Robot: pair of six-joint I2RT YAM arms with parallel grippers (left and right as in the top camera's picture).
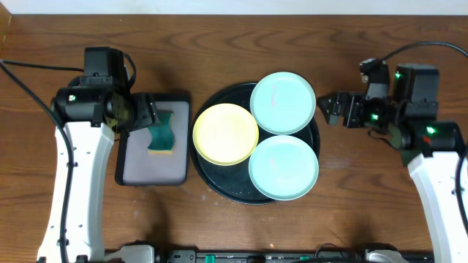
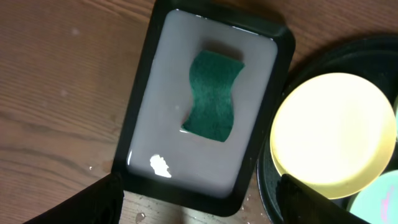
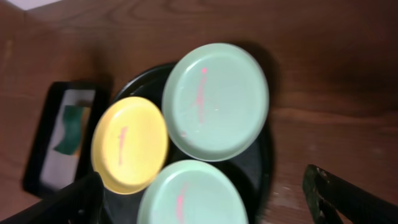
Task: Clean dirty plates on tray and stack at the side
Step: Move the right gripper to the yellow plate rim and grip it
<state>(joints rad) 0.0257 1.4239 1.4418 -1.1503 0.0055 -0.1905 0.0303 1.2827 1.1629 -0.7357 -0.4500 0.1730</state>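
Note:
The round black tray sits mid-table and holds three plates: a yellow plate at its left, a mint plate at the back and a mint plate at the front. All three also show in the right wrist view: the yellow plate, the back mint plate and the front mint plate, each with a pink smear. My left gripper is open and empty above the grey tray. My right gripper is open and empty, just right of the black tray.
A rectangular grey tray with a black rim lies left of the round tray, wet, with a green sponge on it; the sponge also shows in the left wrist view. Cables run along both back corners.

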